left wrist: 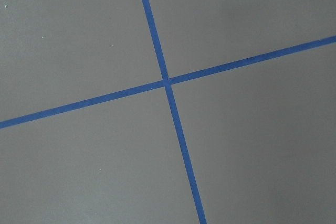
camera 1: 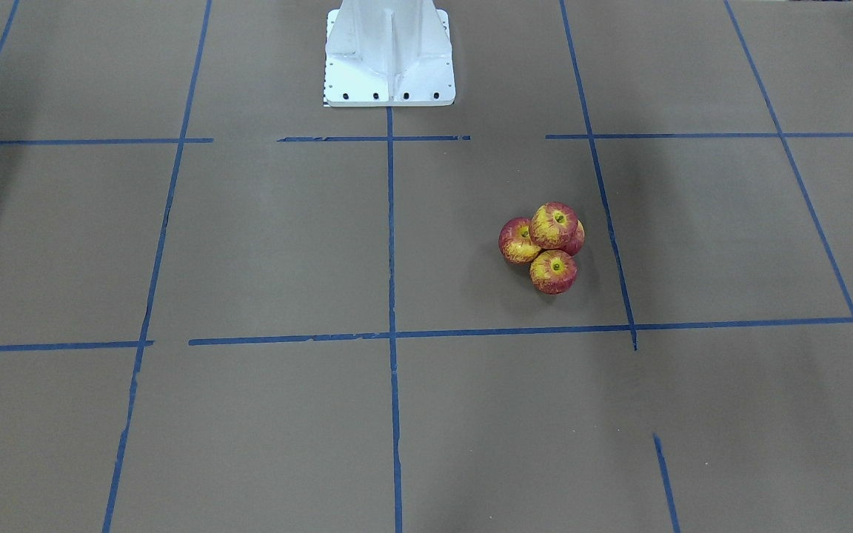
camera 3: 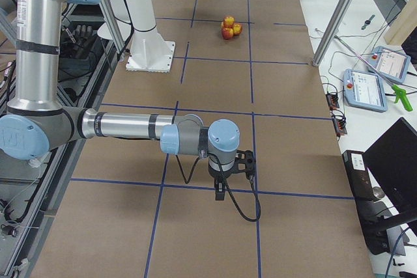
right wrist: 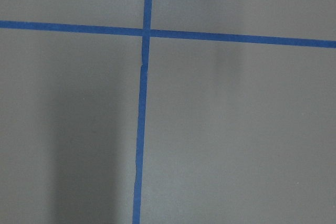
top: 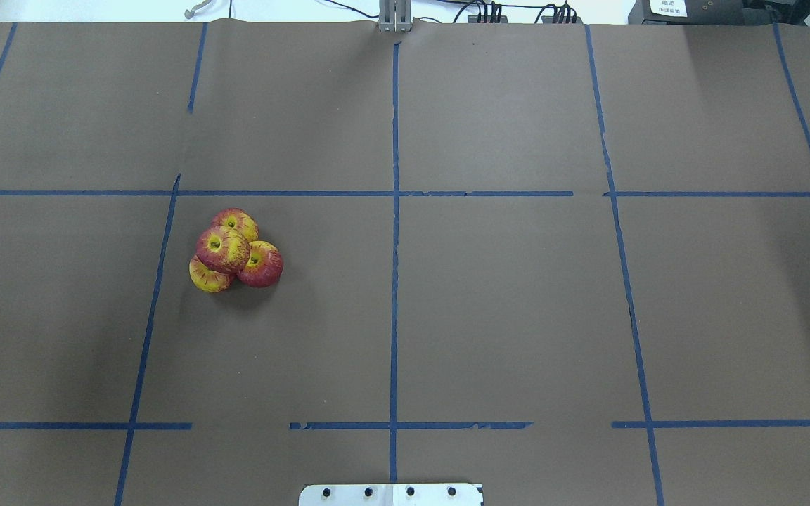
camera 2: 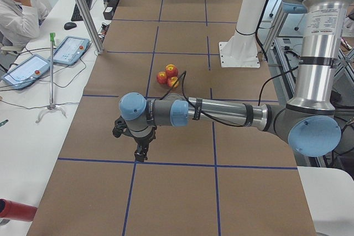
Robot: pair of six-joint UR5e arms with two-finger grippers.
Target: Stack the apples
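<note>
Four red-and-yellow apples sit in a tight pile on the brown table. One apple (camera 1: 553, 224) (top: 222, 249) rests on top of the three others (camera 1: 553, 272) (top: 261, 264). The pile also shows in the exterior left view (camera 2: 167, 75) and in the exterior right view (camera 3: 228, 27). My left gripper (camera 2: 141, 153) hangs over a tape crossing near the table's left end, well away from the pile. My right gripper (camera 3: 221, 193) hangs over a tape line near the right end. Both show only in the side views, so I cannot tell whether they are open or shut. The wrist views show only paper and tape.
The white robot base (camera 1: 389, 55) stands at the table's robot-side edge. Blue tape lines (top: 394, 281) mark a grid on the brown paper. An operator (camera 2: 16, 9), tablets (camera 2: 66, 51) and a thin stand (camera 2: 51, 75) are beside the table.
</note>
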